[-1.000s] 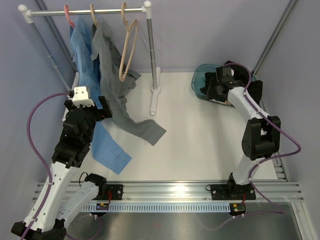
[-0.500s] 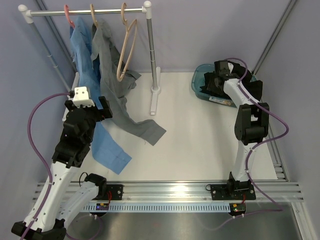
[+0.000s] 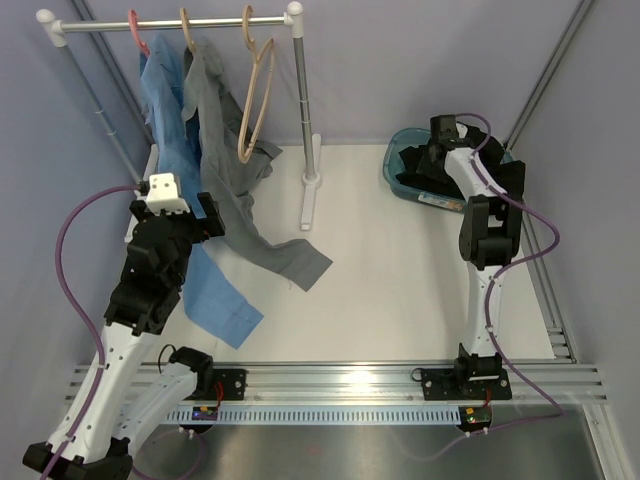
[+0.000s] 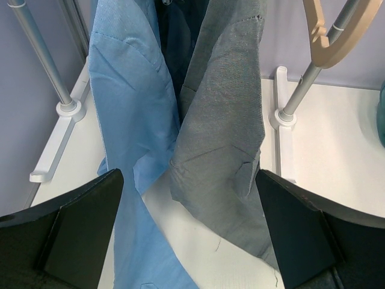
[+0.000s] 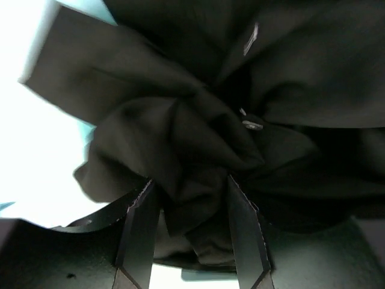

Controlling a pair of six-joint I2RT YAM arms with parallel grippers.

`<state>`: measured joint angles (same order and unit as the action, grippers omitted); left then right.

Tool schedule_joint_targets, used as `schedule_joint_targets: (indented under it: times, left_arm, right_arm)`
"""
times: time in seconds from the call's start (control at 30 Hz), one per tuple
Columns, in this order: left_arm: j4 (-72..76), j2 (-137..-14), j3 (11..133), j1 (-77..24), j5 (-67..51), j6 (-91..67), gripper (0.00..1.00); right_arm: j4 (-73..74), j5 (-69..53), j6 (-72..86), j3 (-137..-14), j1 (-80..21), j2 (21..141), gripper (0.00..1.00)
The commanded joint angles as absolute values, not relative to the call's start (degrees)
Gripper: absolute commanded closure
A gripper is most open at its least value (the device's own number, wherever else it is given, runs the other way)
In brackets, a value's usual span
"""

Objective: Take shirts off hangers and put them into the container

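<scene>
- Noting the right gripper (image 5: 189, 186) first: it points down into the translucent teal-blue plastic tub (image 3: 393, 172) at the far right of the white table (image 3: 400, 300). Its fingers stand partway apart over the black cloth shirt (image 5: 198, 120).
- The black cloth shirt lies crumpled mostly inside the tub, directly under those fingers.
- The left gripper (image 4: 187, 177) has its jaws spread wide and holds nothing. It faces the white-and-metal rail (image 3: 170, 22) at the far left.
- Key relation: the light blue long-sleeved shirt (image 4: 129, 102) and the grey long-sleeved shirt (image 4: 225, 120) hang straight ahead of the left gripper, blue to its left and grey to its right.
- Both long axes run down from the rail, and the tails trail onto the table toward the left arm.
- The left arm is much the nearer of the two; the right arm is well apart, across the table.
- A bare tan wooden hanger (image 3: 255, 100) hangs near the rail's right end, just beside the grey shirt.
- Judgement: the black shirt still needs gripping and tucking in. The next shirt calls for a forward reach by the left arm.
</scene>
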<state>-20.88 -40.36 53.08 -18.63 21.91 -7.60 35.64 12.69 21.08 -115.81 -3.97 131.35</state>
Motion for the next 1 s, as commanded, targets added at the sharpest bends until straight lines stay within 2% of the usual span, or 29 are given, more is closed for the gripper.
schedule_joint_targets:
  times: [0.0, 0.13, 0.3, 0.47, 0.5, 0.53, 0.63, 0.87, 0.97]
  left_arm:
    - [-17.67, -40.69, 53.0, -18.28, 22.41, -8.35, 0.01]
    - [-17.58, -40.78, 52.91, -18.28, 22.41, -8.26, 0.01]
    - [-17.58, -40.78, 52.91, -18.28, 23.2, -8.09, 0.01]
    - [-17.58, -40.52, 53.0, -18.28, 23.2, -8.09, 0.01]
    - [-17.58, -40.43, 53.0, -18.28, 23.29, -8.09, 0.01]
    - [-17.58, -40.34, 52.91, -18.28, 23.38, -8.09, 0.01]
    - [-17.58, -39.82, 53.0, -18.28, 23.73, -8.09, 0.01]
    - [-17.58, -40.08, 53.0, -18.28, 23.64, -8.09, 0.01]
    - [-17.58, -40.08, 53.0, -18.28, 23.73, -8.09, 0.01]
  right_arm:
    - [42.52, 11.08, 22.76, -120.13, -3.69, 133.77, 0.45]
    - [47.72, 8.18, 20.58, -124.89, -3.69, 135.44, 0.43]
    - [39.3, 10.45, 16.62, -118.84, -3.52, 125.17, 0.43]
    - [33.77, 13.62, 13.53, -121.11, -2.03, 119.09, 0.41]
    - [33.05, 15.19, 13.88, -121.98, -0.89, 118.92, 0.39]
    - [32.26, 15.99, 14.93, -122.34, -0.44, 119.0, 0.32]
    - [29.54, 18.01, 17.21, -123.75, 2.54, 120.58, 0.24]
    - [24.97, 23.82, 18.98, -127.08, 5.36, 127.08, 0.12]
    - [23.12, 23.47, 18.9, -127.53, 6.68, 129.72, 0.1]
